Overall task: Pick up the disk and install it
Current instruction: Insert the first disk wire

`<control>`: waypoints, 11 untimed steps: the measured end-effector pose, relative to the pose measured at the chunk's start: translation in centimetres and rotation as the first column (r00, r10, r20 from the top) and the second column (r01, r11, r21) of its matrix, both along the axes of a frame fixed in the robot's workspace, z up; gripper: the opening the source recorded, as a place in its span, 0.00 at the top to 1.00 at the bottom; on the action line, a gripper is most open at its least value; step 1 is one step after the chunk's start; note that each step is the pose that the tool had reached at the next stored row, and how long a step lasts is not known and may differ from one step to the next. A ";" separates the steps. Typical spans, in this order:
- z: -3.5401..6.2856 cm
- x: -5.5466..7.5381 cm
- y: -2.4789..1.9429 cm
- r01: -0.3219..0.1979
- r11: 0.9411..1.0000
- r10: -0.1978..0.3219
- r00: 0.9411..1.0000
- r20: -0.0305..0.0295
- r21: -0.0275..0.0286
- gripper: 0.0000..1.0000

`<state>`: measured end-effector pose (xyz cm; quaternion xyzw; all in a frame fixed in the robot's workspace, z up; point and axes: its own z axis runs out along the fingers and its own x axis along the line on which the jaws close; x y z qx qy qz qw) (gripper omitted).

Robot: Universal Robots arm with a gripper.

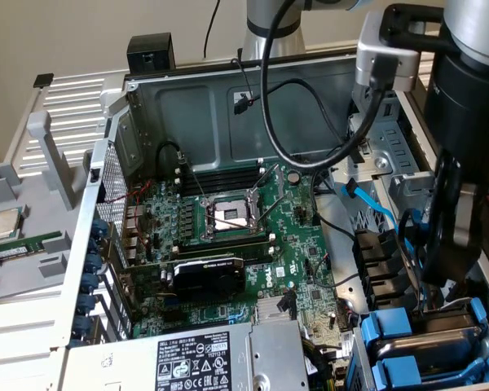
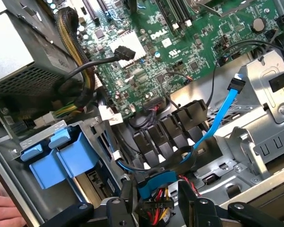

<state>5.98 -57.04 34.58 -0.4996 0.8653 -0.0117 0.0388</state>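
Two blue carrier frames sit one over the other in the drive bay at the exterior view's lower right. The upper frame (image 1: pixel 385 329) holds a grey drive (image 1: pixel 440 338), and the lower frame (image 1: pixel 398 373) lies under it. I cannot tell which of the two is the disk. Their blue end tabs (image 2: pixel 66 156) also show in the wrist view. My gripper (image 1: pixel 444 292) hangs low over the rear of that bay. In the wrist view its fingers (image 2: pixel 127 201) stand apart on either side of a blue data cable (image 2: pixel 156 182) and a plug with red and yellow wires (image 2: pixel 156 210). My gripper (image 2: pixel 156 204) holds nothing.
The open case holds the motherboard (image 1: pixel 228 236) and the power supply (image 1: pixel 196 358). A black cable (image 1: pixel 293 155) hangs from the arm over the board. A metal drive cage (image 2: pixel 270 94) stands beside the bay. A person's hand (image 2: pixel 0 208) rests at the case edge.
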 end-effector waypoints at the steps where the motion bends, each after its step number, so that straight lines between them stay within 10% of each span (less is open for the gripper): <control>1: 0.00 0.0 0.00 0.006 1.000 -0.006 1.000 0.000 0.001 0.49; 11: 0.00 0.2 0.00 0.011 1.000 -0.011 1.000 -0.016 0.012 0.49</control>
